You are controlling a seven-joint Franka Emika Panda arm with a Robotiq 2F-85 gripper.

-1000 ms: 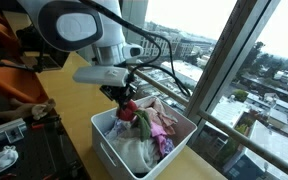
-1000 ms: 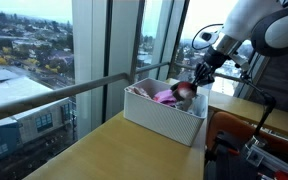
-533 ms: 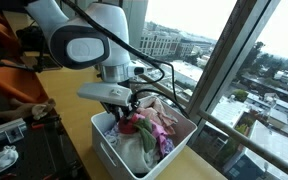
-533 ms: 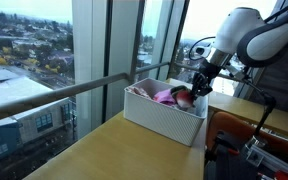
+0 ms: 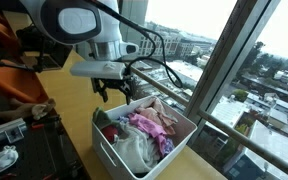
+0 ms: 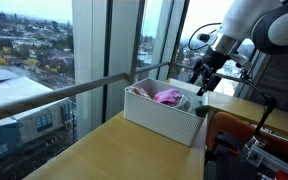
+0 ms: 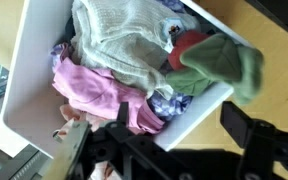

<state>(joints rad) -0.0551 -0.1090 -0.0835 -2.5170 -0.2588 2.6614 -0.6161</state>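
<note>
Gripper [image 5: 115,91]: fingers spread wide, holding nothing, clear of everything. Red-and-green cloth [image 7: 216,62]: just below the gripper, on top of the clothes in the white bin [image 5: 117,160]. Pink garment [image 7: 89,90]: beside the cloth.

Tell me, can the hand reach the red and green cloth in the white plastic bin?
Probably yes: the hand hangs open above the white plastic bin, and the red and green cloth lies uncovered atop the clothes.
</note>
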